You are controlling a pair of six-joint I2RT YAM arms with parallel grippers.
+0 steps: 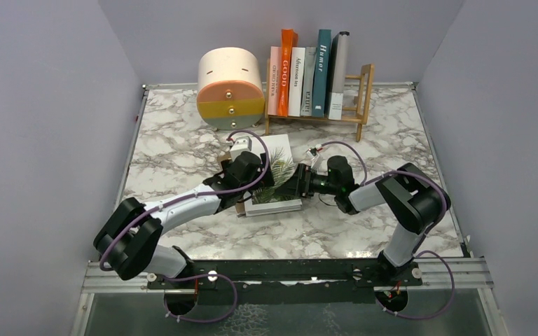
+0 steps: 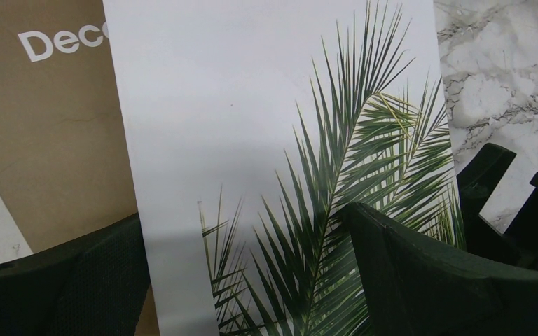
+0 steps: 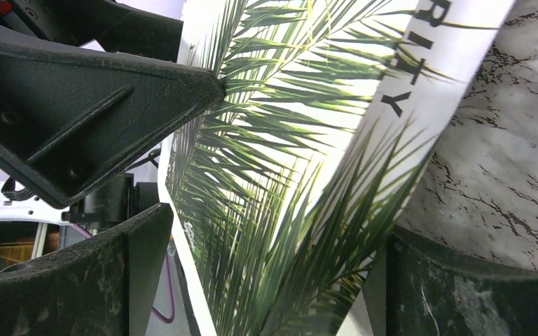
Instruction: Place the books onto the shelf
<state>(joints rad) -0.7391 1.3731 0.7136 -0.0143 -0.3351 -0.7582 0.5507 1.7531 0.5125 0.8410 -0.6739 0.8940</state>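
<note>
So six books are already stood upright, spines out, in the wooden shelf at the back of the marble table, packed toward its left end, with the orange book and the teal "Humor" book poking up tallest. A round cream, orange and yellow drawer box is parked just beside the shelf on its left. The white palm-leaf book is found mid-table, close in front of the shelf, laid cover up on top of a brown book with "Deco" printed on it, which sticks out past its left edge. Both arms are bent in over it. The left gripper is held over the near left part of the cover. Its fingers are spread as wide as they go, one over the brown book and one over the palm print, with nothing pinched. The right gripper is brought in from the right edge, fingers also wide apart, and the spine end of the palm-leaf book is seen sitting in the gap between them. Whether the pads are actually touching it can't be made out from the wrist view. The two grippers are crowded very close together over the cover.
</note>
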